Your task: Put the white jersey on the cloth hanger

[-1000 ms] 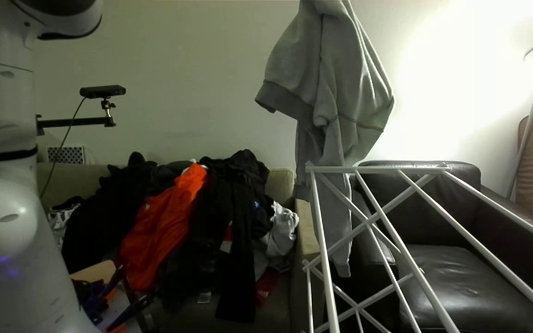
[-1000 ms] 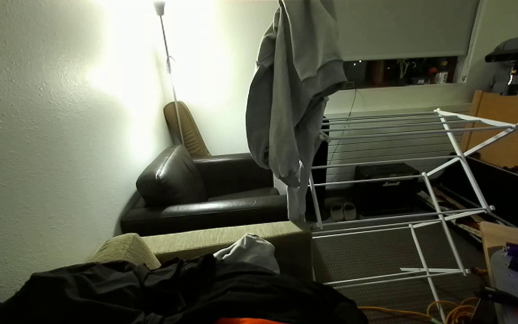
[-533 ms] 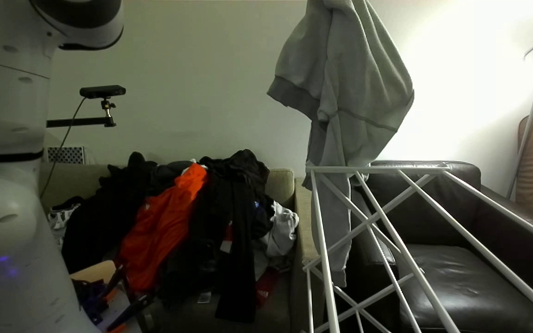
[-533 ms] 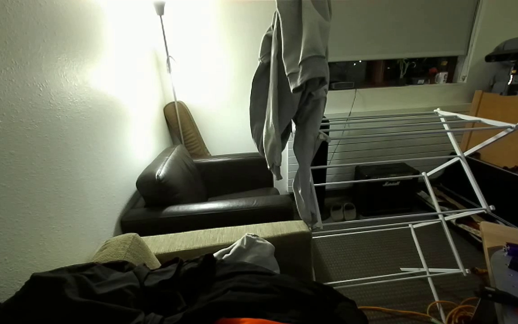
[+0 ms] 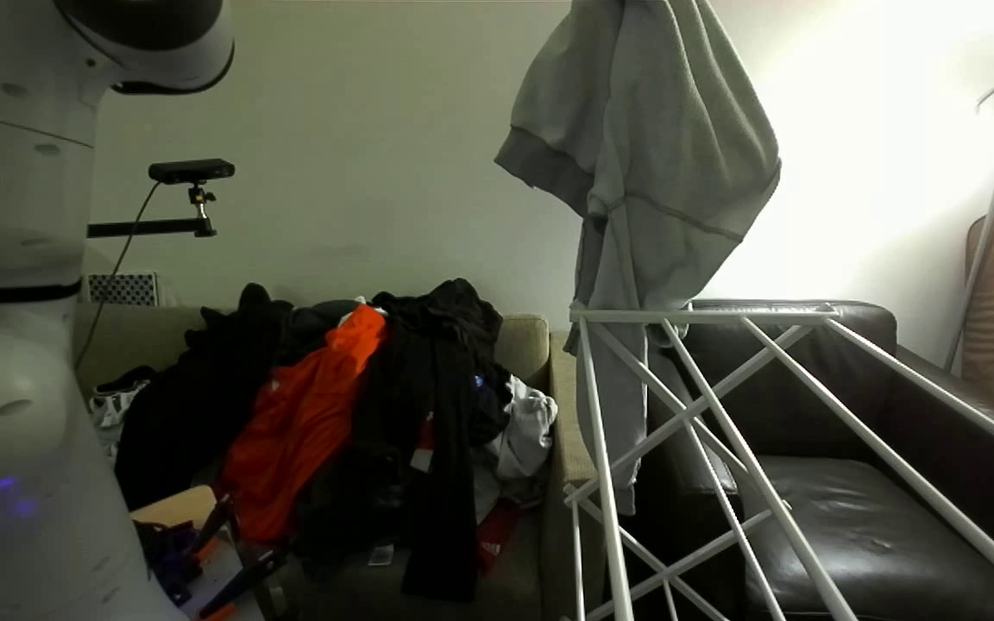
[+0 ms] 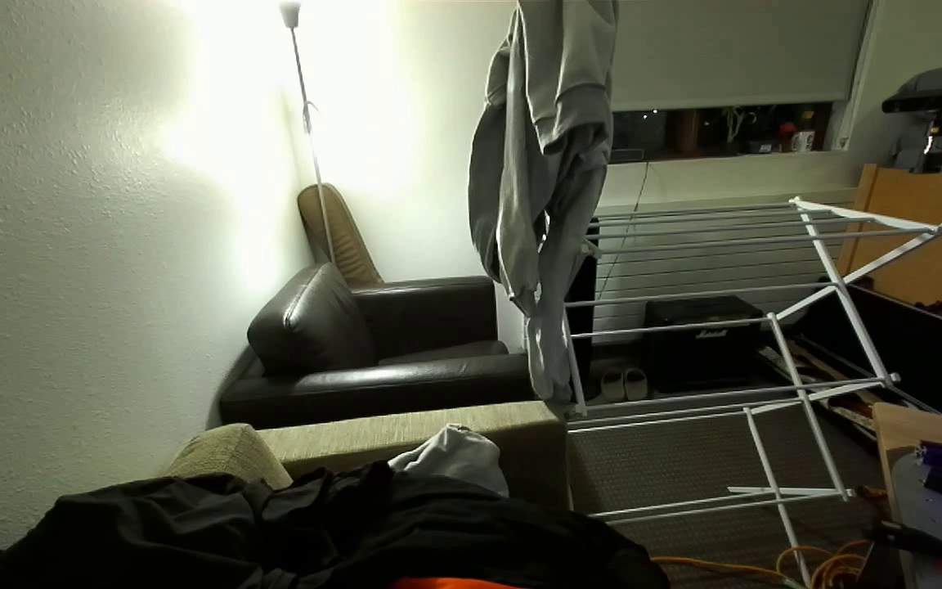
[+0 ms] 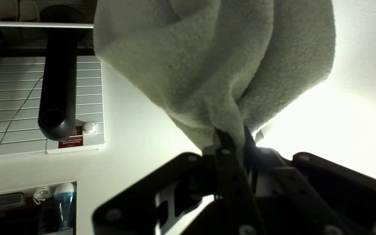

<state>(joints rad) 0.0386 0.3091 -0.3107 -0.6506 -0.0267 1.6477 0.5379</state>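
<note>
The white jersey [image 5: 661, 155] hangs bunched from its top, body and sleeves dangling, at the near corner of the cloth hanger [image 5: 721, 316]. In an exterior view its lowest sleeve shows behind the white rods; elsewhere the jersey [image 6: 549, 123] drops past the rack's left end. Whether cloth touches the rods I cannot tell. In the wrist view my gripper [image 7: 234, 138] is shut on a fold of the jersey [image 7: 188, 58], which fans out beyond the fingertips. Both exterior views cut off the gripper above the frame.
A dark leather armchair [image 5: 842, 535] stands behind the rack. On the green sofa lie black clothes [image 6: 316, 523] and an orange garment [image 5: 316, 405]. A camera on a bracket [image 5: 192, 171] juts out near my white arm [image 5: 5, 388]. A lamp pole [image 6: 314, 155] stands in the corner.
Over the last second the arm and the held jersey have shifted right in an exterior view, mostly in the first half. Since then the dangling sleeves have swung and the lowest one has risen slightly.
</note>
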